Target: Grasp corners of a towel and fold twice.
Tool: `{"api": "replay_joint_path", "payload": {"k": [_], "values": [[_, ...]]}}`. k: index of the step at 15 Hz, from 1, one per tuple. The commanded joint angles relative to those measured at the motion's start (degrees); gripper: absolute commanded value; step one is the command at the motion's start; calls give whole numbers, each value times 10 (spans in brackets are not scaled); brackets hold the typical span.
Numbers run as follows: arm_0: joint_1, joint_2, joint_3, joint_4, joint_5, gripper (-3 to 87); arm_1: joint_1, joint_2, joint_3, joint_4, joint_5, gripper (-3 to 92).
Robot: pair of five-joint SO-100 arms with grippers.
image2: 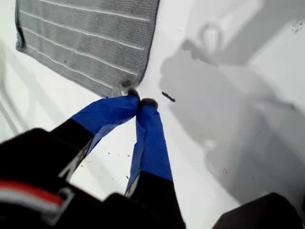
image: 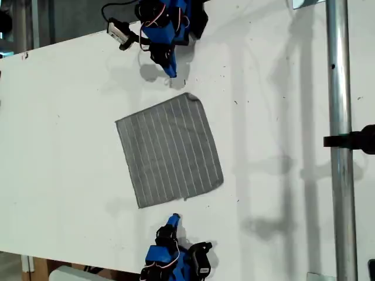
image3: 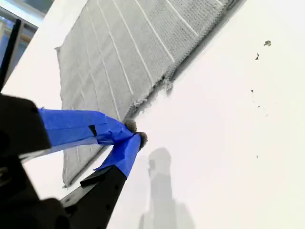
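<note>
The grey striped towel [image: 170,149] lies flat and unfolded on the white table, turned slightly askew. My first gripper [image: 171,73] is at the top of the exterior view, shut and empty, its tips a short way from the towel's nearest corner [image: 192,98]. In the first wrist view that gripper [image2: 139,101] sits just off the corner [image2: 138,81], where a small loop shows on the towel [image2: 90,38]. My second gripper [image: 173,219] is at the bottom of the exterior view. It [image3: 135,132] is shut with nothing in it, right beside the towel's edge [image3: 124,52].
The white table [image: 58,146] ends at the exterior view's upper left and bottom edges. A metal pole [image: 340,140] with a black clamp runs top to bottom at the exterior view's right. Small dark specks [image2: 167,97] mark the tabletop.
</note>
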Motion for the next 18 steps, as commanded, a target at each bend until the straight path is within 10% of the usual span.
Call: {"api": "replay_joint_path", "payload": {"k": [1, 8, 13, 18], "values": [[7, 1, 1, 1, -9, -29, -7, 1, -5, 4, -1, -2], [68, -259, -246, -6, -60, -32, -61, -282, -285, -19, -149, -3], [86, -634, -577, -3, -37, -31, -73, -682, -731, 112, -352, -3], [166, -893, -853, -4, -44, -31, -122, -807, -898, 178, -388, -3]]}}
